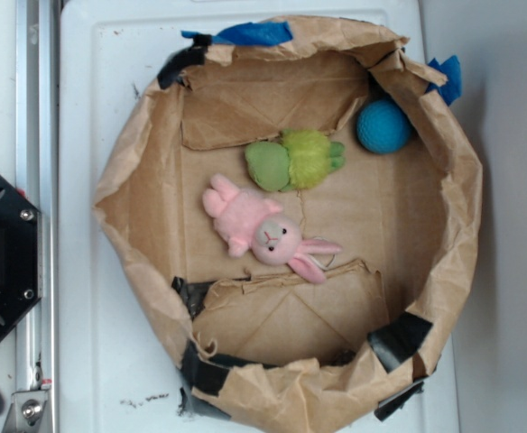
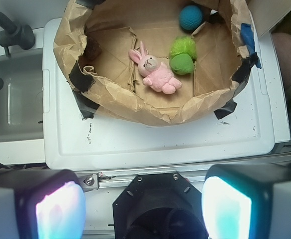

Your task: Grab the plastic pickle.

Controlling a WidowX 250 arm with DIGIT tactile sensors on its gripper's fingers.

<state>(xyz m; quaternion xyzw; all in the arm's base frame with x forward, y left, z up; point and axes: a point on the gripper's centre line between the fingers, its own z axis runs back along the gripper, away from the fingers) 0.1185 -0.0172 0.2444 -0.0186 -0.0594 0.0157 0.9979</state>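
Three toys lie in the rolled-down paper bag (image 1: 119,162). From overhead, a pink bunny (image 1: 254,230) sits near the middle. A fuzzy green plush toy (image 1: 295,161) lies just beside it toward twelve o'clock. A blue ball (image 1: 383,126) rests against the bag's wall at about two o'clock, apart from the other two. The bag stands on a white plastic lid (image 1: 83,271).

I cannot pick out the plastic pickle in either view. In the wrist view there is a dark patch low against the bag's wall at about nine o'clock, but it is too dim to name.

The gripper (image 2: 145,209) shows only in the wrist view. Its two fingers (image 2: 61,209) sit at the bottom corners of the picture, spread wide with nothing between them. It hangs outside the bag on the six o'clock side, well apart from the toys. A grey sink (image 2: 16,99) lies off at nine o'clock.
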